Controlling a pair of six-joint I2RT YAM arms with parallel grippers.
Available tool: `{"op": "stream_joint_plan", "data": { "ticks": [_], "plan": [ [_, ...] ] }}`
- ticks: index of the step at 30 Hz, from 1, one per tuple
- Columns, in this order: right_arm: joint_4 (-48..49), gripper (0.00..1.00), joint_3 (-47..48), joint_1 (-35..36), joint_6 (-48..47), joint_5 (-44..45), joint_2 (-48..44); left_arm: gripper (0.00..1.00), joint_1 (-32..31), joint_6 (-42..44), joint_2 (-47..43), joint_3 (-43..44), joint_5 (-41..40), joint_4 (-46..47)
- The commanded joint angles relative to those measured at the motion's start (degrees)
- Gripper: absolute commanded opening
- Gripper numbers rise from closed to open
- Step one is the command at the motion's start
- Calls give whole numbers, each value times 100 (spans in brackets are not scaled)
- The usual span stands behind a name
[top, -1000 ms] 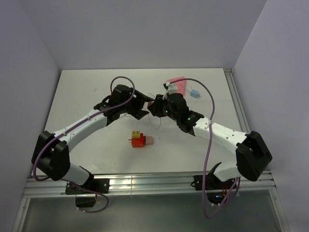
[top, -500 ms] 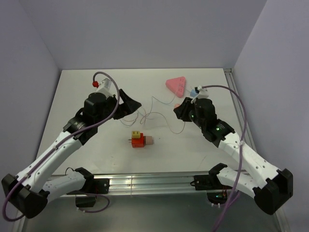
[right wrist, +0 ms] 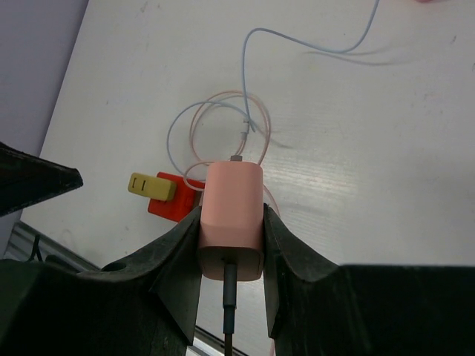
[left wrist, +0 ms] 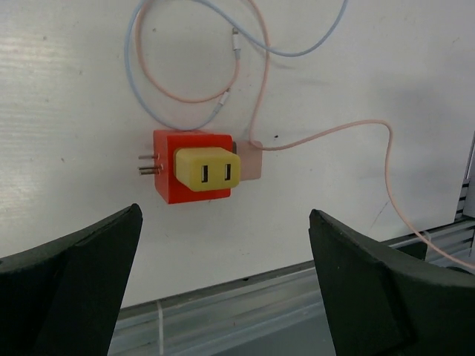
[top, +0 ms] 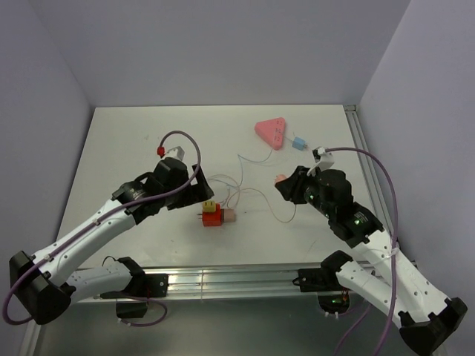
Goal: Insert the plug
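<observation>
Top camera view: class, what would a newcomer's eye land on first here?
The orange-red block with its yellow cap, front and centre, lies just ahead of the open left gripper. On the right, the right gripper clamps a pink charger. At the far side lies a pink triangular strip, a light-blue plug beside it.

From above, we see the left gripper (top: 194, 194) hanging just beside the yellow-capped orange-red block (top: 212, 216) near the front of the white table (top: 126, 141). Thin cables (top: 241, 189) loop between the two arms. The right gripper (top: 285, 185) bears a small pink block (top: 280, 178) at its tip. Farther back, the light-blue plug (top: 298, 142) lies just beside the pink triangular socket strip (top: 270, 132).
</observation>
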Motion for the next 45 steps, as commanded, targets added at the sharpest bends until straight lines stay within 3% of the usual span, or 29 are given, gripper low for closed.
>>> {"op": "stream_joint_plan", "data": {
  "ticks": [1, 6, 16, 35, 45],
  "plan": [
    [-192, 0, 25, -18, -90, -37, -300, 100, -6, -641, 255, 222, -75, -338],
    [-246, 0, -36, -27, -64, -54, -547, 99, -146, -1380, 978, 759, -505, -1279],
    [-298, 0, -239, -27, 68, -89, -863, 100, -454, -1521, 2225, 1287, -717, -1535],
    [-351, 0, -309, -27, 174, -160, -1092, 99, -524, -1636, 3088, 945, -550, -876],
    [-255, 0, -388, -27, 209, -230, -1048, 87, -542, -1487, 3079, 778, -576, -665]
  ]
}}
